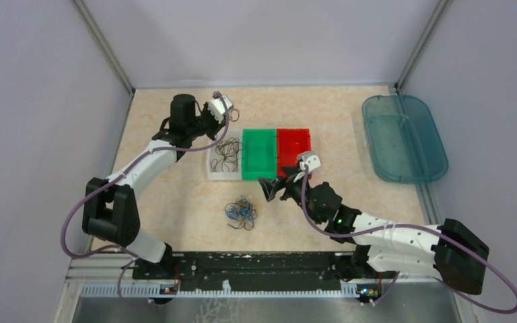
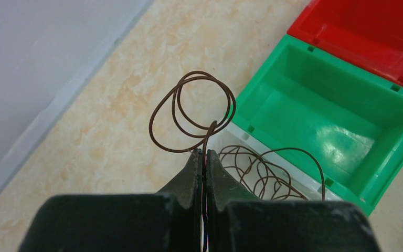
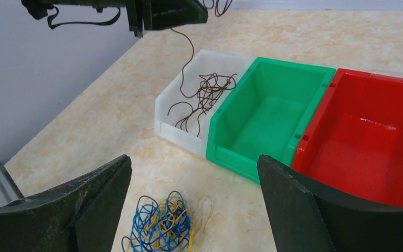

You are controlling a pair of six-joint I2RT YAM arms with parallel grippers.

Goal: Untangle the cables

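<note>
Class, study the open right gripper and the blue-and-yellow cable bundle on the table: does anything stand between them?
Nothing visible does. Only bare table separates the right gripper from the blue-and-yellow cable bundle; the bins lie beyond it.

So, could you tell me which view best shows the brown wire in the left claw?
The left wrist view: the brown wire loops large beyond the shut left claw. The right wrist view shows its hanging strand; the top view, only a tiny loop.
</note>
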